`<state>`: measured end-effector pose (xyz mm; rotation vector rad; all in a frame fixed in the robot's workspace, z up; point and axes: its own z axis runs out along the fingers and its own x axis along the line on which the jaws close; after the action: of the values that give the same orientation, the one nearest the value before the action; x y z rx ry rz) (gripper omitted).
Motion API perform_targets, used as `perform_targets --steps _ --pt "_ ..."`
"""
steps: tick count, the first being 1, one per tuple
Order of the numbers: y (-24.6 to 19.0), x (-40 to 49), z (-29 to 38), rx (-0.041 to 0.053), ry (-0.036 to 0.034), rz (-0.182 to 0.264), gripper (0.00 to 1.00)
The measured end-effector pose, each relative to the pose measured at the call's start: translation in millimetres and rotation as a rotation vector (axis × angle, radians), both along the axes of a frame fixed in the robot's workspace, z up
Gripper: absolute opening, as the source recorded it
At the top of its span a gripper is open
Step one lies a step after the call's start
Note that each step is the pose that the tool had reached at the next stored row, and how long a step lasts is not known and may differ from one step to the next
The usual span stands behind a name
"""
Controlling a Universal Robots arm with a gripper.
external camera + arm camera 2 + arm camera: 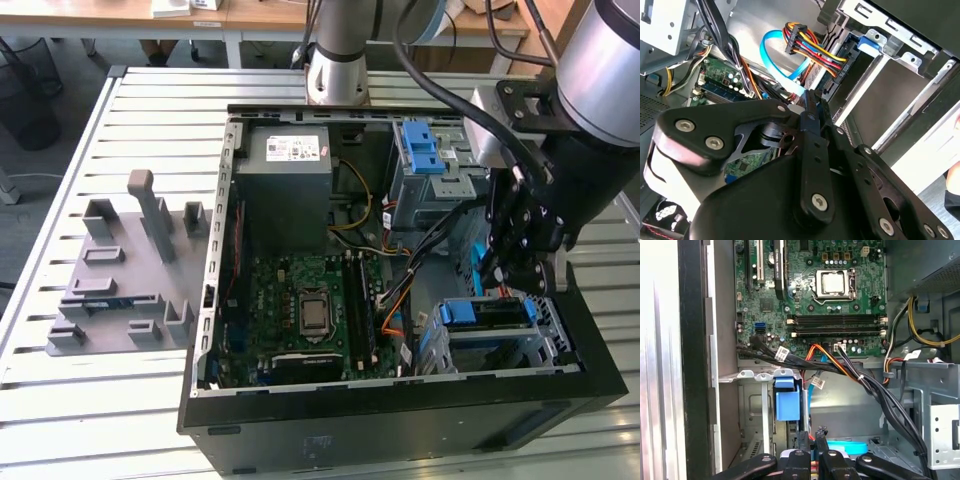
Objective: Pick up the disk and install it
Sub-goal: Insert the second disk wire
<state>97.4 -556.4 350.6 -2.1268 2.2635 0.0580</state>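
Inside the open computer case (pixel 300 430), the gripper (pixel 505 270), fingers pinched together on nothing visible, hangs just above the disk (pixel 500 316) (blue-framed, seemingly already seated), which lies directly beneath it in the drive cage (pixel 560 335).

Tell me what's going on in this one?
A single robot arm has its gripper down inside an open computer case, among the cables beside the drive cage on the exterior view's right. What looks like the disk, with its blue frame, sits in that cage just below the gripper. The gripper holds nothing.
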Motion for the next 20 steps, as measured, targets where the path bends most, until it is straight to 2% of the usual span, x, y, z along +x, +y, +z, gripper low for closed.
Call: perform_targets --steps 7,20 --pt "-5.4 0.3 -8.8 -0.0003 0.0 0.0 0.16" --pt "-8.9 5.7 -12.2 -0.0018 0.0 -0.001 0.16"
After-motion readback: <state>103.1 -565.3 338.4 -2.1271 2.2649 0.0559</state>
